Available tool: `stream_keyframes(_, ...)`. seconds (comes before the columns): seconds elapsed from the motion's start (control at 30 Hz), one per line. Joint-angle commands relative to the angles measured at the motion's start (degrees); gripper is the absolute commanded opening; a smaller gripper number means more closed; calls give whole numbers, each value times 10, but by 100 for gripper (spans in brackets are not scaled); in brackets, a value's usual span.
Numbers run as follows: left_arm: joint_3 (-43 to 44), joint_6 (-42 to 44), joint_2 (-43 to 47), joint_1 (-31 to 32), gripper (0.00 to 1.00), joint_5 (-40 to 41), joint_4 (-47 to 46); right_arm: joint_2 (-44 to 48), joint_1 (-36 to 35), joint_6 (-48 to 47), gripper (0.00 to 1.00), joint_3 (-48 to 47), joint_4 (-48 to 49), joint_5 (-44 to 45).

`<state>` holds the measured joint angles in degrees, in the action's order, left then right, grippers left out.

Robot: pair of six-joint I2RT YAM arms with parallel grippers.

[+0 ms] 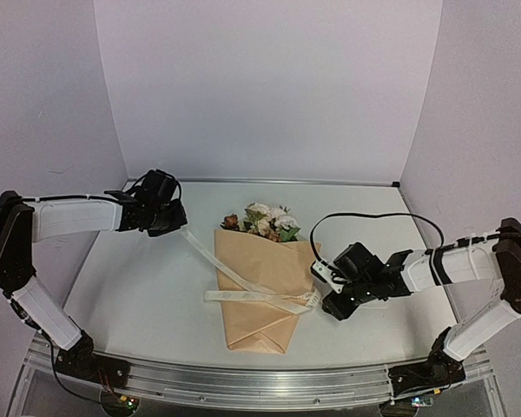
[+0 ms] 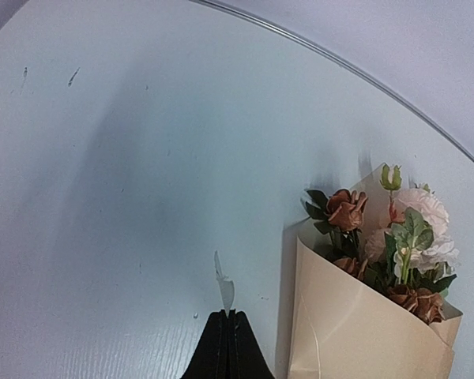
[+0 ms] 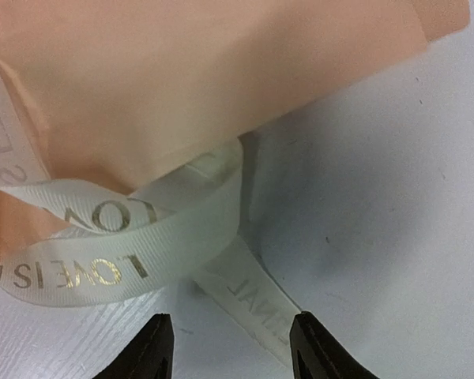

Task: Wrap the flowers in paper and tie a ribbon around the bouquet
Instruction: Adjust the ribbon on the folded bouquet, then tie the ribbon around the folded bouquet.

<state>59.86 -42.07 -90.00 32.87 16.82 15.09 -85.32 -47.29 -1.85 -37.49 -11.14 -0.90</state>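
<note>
The bouquet lies mid-table, a peach-tan paper [image 1: 256, 304] cone with the flowers [image 1: 265, 221] at its far end. The creamy ribbon [image 1: 210, 254] runs from my left gripper [image 1: 178, 221] diagonally over the cone and loops at the cone's right edge. In the left wrist view the left gripper [image 2: 228, 313] is shut on the ribbon, whose tip [image 2: 223, 286] pokes out past the jaws, with the flowers [image 2: 395, 245] and paper [image 2: 355, 332] to the right. My right gripper [image 1: 326, 291] sits at the loop. The right gripper [image 3: 231, 347] is open, and the ribbon tail [image 3: 249, 292] lies on the table between its fingers [image 3: 154, 347], below the lettered loop [image 3: 126, 229] and paper [image 3: 182, 87].
The white table [image 1: 139, 287] is enclosed by pale walls on the left, back and right. A metal rail [image 1: 243, 382] runs along the near edge between the arm bases. A black cable [image 1: 373, 217] arcs above the right arm.
</note>
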Motion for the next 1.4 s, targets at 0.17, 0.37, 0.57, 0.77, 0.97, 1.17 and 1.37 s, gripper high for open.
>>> stream_keyframes(0.17,-12,-11,30,-2,0,-23,-14,-89,-17,-102,52,23,202,43)
stream_keyframes(0.37,-13,-15,31,-6,0,-22,-9,-81,-20,-101,29,47,223,91)
stream_keyframes(0.57,-29,-39,35,-32,0,-25,-4,-59,-21,-102,3,65,223,146)
stream_keyframes(0.77,-41,-50,37,-50,0,-29,-2,-34,-20,-82,0,65,189,154)
stream_keyframes(0.97,-56,-67,49,-63,0,-24,0,-10,-20,-62,0,61,134,131)
stream_keyframes(1.17,-65,-73,58,-65,0,-21,1,-19,-20,-33,7,58,125,107)
stream_keyframes(1.37,-70,-74,66,-66,0,-17,4,-28,-17,-24,22,59,125,97)
